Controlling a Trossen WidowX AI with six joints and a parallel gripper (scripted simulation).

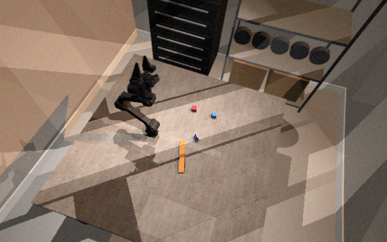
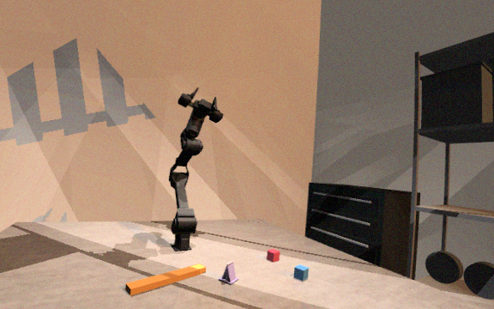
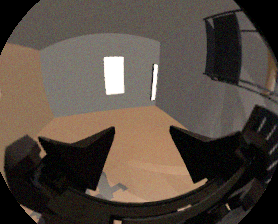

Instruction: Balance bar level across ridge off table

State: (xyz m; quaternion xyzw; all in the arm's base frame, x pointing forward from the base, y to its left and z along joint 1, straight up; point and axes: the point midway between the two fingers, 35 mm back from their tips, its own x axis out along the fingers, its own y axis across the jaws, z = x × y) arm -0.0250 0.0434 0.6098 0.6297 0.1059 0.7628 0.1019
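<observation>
While arm raised high, my gripper [image 2: 204, 98] wide, holding nothing; bar [image 2: 165, 279] flat on table [image 2: 358, 292], ridge [image 2: 229, 273] just beside, awaiting pickup.

A flat orange bar [image 2: 165, 279] with one brightly lit end lies on the mottled beige tabletop [image 2: 358, 292] — crossed by dark shadow bands. Small lilac wedge-shaped ridge [image 2: 229, 273], red cube [image 2: 273, 255], blue cube [image 2: 301, 272]; the jointed robot arm [image 2: 184, 180] is black throughout.
</observation>
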